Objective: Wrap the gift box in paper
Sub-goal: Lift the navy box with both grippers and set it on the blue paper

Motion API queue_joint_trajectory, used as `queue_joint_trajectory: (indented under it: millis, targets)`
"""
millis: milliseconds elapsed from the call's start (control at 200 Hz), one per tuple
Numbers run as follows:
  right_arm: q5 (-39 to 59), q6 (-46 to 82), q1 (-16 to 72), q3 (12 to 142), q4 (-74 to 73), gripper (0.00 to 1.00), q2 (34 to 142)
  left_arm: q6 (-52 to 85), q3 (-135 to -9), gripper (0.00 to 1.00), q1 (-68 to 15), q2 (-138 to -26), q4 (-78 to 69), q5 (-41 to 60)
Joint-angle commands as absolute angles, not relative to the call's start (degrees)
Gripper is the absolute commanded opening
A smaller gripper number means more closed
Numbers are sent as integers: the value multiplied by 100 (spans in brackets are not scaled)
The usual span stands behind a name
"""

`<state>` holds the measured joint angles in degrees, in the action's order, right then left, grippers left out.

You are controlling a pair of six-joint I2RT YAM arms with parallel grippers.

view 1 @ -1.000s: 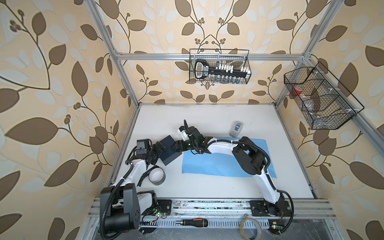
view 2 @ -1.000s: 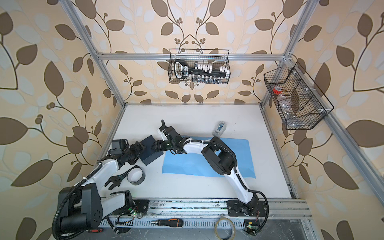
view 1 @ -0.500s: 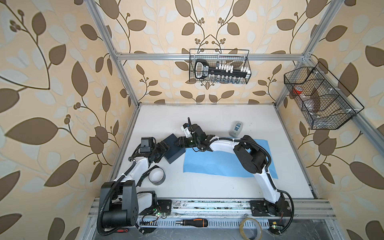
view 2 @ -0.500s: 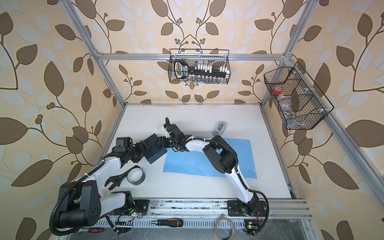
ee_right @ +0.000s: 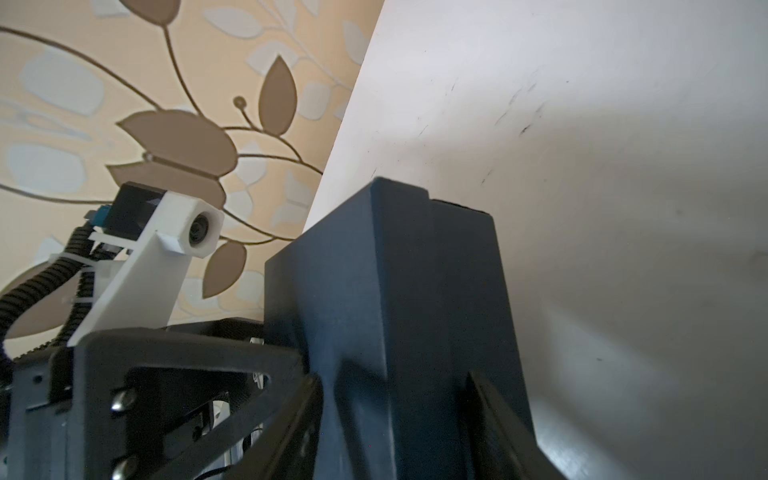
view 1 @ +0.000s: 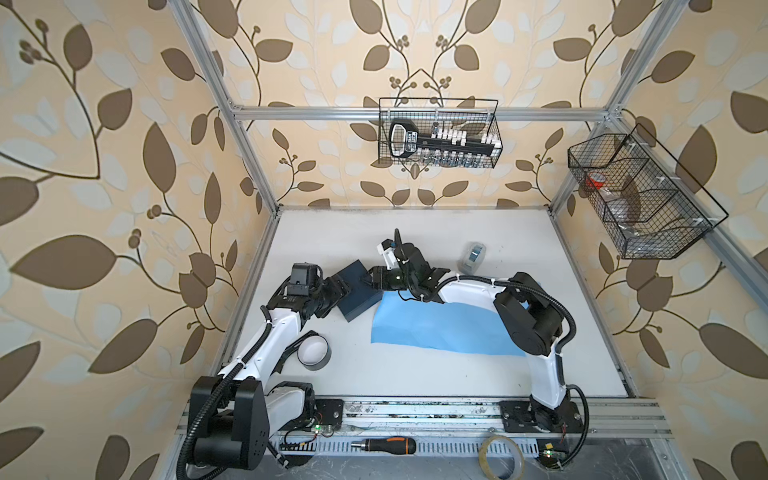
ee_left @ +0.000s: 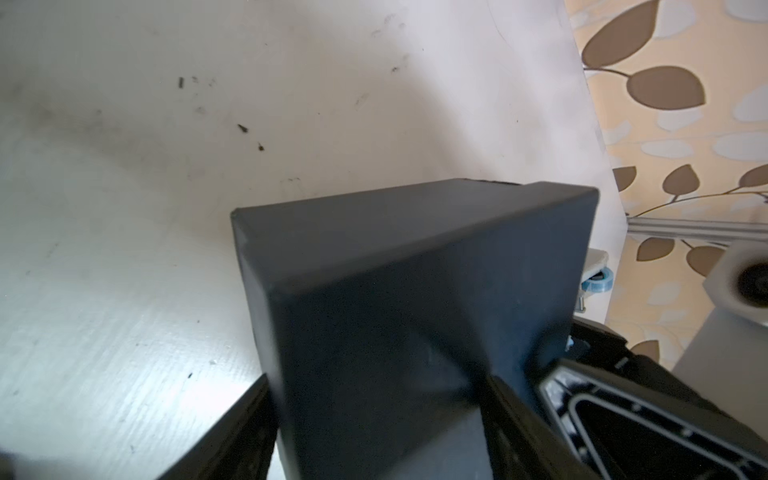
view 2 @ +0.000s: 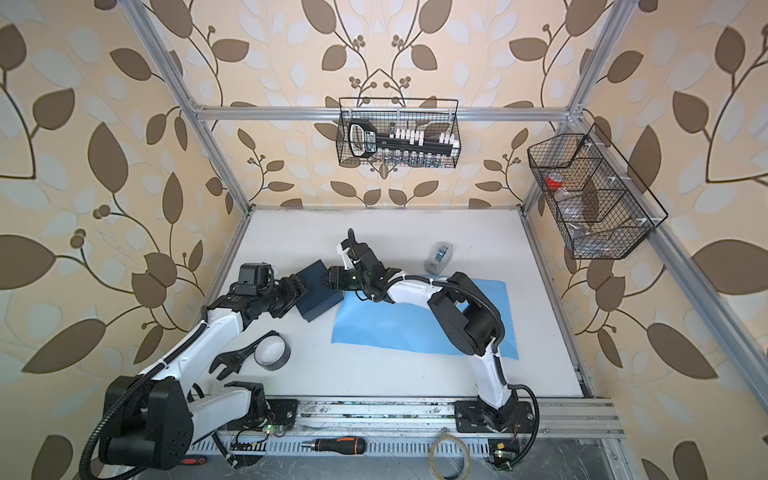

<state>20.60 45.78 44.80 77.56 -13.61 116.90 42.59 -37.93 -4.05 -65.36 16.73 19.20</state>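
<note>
The dark navy gift box (view 1: 358, 291) (view 2: 318, 291) sits turned at an angle at the left end of the light blue paper (view 1: 440, 328) (view 2: 395, 328), its corner at the sheet's edge. My left gripper (view 1: 343, 291) (ee_left: 378, 378) holds the box (ee_left: 415, 291) from the left, a finger pressed on each side face. My right gripper (view 1: 368, 280) (ee_right: 395, 376) reaches across from the right and grips a corner of the box (ee_right: 415, 291), one finger on each adjoining face. The paper lies flat, and my right arm covers part of it.
A small grey tape dispenser (view 1: 471, 257) stands behind the paper. A black tape roll (view 1: 313, 353) and a black wrench (view 2: 232, 361) lie front left. A screwdriver (view 1: 384, 445) and a clear tape roll (view 1: 500, 455) rest on the front rail. Wire baskets (view 1: 438, 139) (view 1: 640, 199) hang on the walls.
The box has shifted to the right, up to the paper's left edge. Both grippers have narrowed onto it, the right one more. Both arms followed the box.
</note>
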Motion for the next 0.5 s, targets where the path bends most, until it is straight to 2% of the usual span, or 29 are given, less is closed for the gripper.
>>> queue_joint_trajectory:
  millis: [0,310,495]
  targets:
    - [3164,4825,4851,7730,-2084,55,11386,4295,-4267,76,-808,-6541,1136,2596]
    - [3333,4925,4935,8129,-1956,55,11472,4184,-4654,75,-816,-6413,1518,2498]
    - [3240,4922,4871,7839,-1863,54,11168,4275,-4688,74,-984,-6404,1440,2700]
